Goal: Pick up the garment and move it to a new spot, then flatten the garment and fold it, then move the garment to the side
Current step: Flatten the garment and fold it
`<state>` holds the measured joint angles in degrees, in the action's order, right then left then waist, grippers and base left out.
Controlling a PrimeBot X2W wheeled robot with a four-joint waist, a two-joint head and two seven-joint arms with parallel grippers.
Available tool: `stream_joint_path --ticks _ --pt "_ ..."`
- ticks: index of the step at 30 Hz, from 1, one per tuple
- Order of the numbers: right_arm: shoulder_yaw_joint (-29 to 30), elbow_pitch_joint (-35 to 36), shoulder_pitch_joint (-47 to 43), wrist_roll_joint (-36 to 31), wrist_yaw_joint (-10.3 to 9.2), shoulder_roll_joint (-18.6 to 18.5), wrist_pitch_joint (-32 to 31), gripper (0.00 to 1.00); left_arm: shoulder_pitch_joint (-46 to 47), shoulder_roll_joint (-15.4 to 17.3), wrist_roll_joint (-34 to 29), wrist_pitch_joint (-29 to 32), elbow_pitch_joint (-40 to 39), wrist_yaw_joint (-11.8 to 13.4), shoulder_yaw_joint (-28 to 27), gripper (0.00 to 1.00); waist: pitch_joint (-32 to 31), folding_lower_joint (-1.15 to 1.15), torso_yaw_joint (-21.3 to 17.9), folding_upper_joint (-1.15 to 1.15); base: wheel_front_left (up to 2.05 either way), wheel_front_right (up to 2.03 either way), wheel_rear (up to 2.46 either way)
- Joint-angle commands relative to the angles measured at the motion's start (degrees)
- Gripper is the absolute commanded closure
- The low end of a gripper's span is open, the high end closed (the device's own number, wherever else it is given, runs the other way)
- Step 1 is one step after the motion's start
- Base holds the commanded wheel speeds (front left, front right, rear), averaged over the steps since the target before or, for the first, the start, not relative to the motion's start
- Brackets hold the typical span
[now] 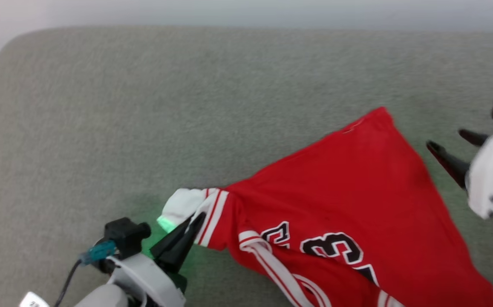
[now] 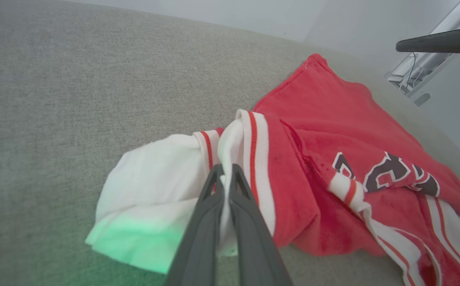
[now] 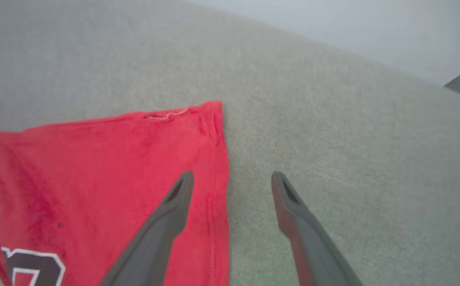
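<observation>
The garment [image 1: 348, 200] is a red jersey with white sleeves and black numerals, spread over the lower right of a grey padded surface [image 1: 144, 106]. My left gripper [image 1: 198, 218] is shut on its white sleeve at the striped trim. In the left wrist view the two dark fingers [image 2: 230, 214] pinch a fold of the garment [image 2: 333, 119] where sleeve meets trim. My right gripper [image 1: 450, 140] is open, just right of the garment's hem corner. The right wrist view has my right gripper [image 3: 233, 178] straddling the hem edge of the garment [image 3: 114, 159], above the cloth with nothing held.
The grey surface [image 3: 353, 139] stretches free to the left and to the far side of the garment. Its rounded far edge meets a pale wall. In the left wrist view the other arm's finger [image 2: 440, 41] crosses the top right corner.
</observation>
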<state>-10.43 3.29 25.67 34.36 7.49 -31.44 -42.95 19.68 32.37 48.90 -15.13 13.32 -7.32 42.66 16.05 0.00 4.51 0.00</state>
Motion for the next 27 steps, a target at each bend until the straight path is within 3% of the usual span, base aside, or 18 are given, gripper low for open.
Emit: stream_joint_path --ticks 1,8,14,17,22,27 --pt "-1.69 -2.87 3.05 -0.72 0.01 0.40 0.61 0.00 0.87 -0.71 -0.52 0.01 0.05 -0.20 0.07 1.00 3.52 0.00 3.64 0.00 0.00 0.00 0.00" --pt "-13.99 -18.46 16.62 -1.47 0.00 0.45 0.24 0.00 2.68 -2.79 -0.44 0.02 -0.26 -0.20 0.97 1.00 6.33 0.00 6.31 0.00 0.00 0.00 0.00" --pt "-23.32 -26.12 21.53 0.43 0.00 -0.61 -1.08 0.00 3.63 -3.22 -0.41 0.02 -0.65 -0.21 1.51 1.00 7.34 0.00 7.39 0.00 0.00 0.00 0.00" --pt "-26.26 -27.96 22.02 2.90 0.01 -0.81 -0.84 1.00 3.34 -3.11 -0.12 0.02 -0.75 -0.21 1.29 1.00 7.29 0.00 7.25 0.00 0.00 0.00 0.00" --pt "-26.62 -30.35 23.92 5.80 0.00 -1.34 4.13 1.00 3.74 -2.39 2.48 0.01 -2.14 -0.22 0.82 1.00 6.27 0.00 6.10 0.00 0.00 0.00 0.00" --pt "-20.90 -34.79 27.85 7.64 -0.02 0.94 11.74 1.00 9.35 0.58 4.39 0.02 -3.61 -0.22 3.08 1.00 4.27 0.00 4.17 0.00 0.00 0.00 0.00"
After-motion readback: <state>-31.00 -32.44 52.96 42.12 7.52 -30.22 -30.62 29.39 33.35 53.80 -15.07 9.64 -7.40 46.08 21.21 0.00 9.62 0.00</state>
